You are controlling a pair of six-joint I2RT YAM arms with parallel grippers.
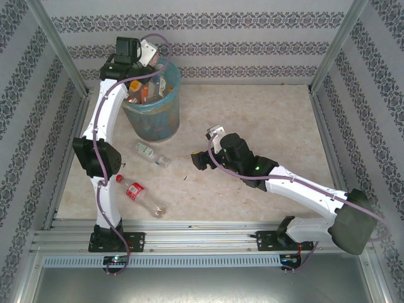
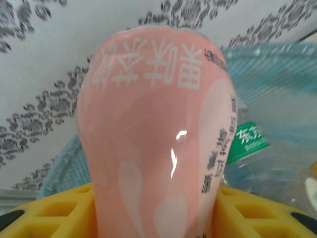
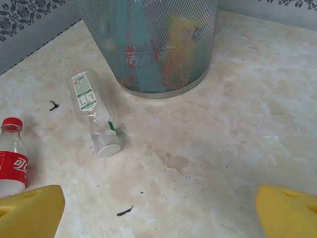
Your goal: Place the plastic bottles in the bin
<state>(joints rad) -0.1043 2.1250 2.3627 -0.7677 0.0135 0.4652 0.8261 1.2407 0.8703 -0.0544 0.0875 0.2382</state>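
- Pink plastic bottle (image 2: 158, 139) is pinched between the yellow fingers (image 2: 49, 213) of the left gripper (image 1: 146, 62), with a pad against each flank
- In the left wrist view its long axis runs straight out from the jaws, with the rounded end farthest from the pads; I cannot tell whether that end is cap or base
- From overhead, this gripper hangs over the mouth of the bin (image 1: 154, 120), so the pink bottle lies inside the rim line and the bin's opening sits just below it; the liner and a green-labelled bottle already inside show behind it
- Judged from that, the coming move is simply a release, and the drop looks clear of the rim
- The right gripper (image 1: 201, 161) hovers well above the table with its yellow fingers spread wide, gripping nothing
- A clear bottle (image 3: 91, 109) lies on its side between the bin and the right gripper, with its long axis diagonal and its white cap pointing toward that gripper, which is the nearer arm
- A red-labelled bottle (image 1: 136, 191) lies on its side close to the left arm's base, with its red cap pointing toward that arm and well apart from the bin
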